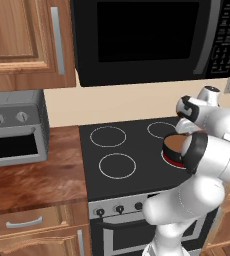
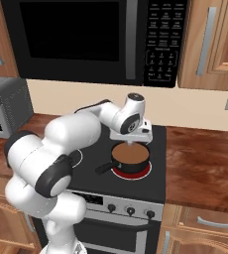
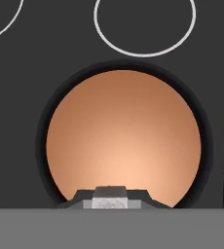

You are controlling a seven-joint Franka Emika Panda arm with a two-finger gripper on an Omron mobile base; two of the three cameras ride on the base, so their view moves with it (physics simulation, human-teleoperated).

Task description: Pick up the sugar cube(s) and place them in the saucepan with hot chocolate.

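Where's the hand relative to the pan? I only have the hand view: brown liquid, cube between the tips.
Observer: In the right base view the gripper, shut on the sugar cube, hangs straight above the saucepan, close over the liquid.
Operator: Which burner?
Observer: Front right of the stove. A red ring glows under the pan.
Operator: Handle?
Observer: The handle sticks out toward the stove's front left, clear of the gripper.
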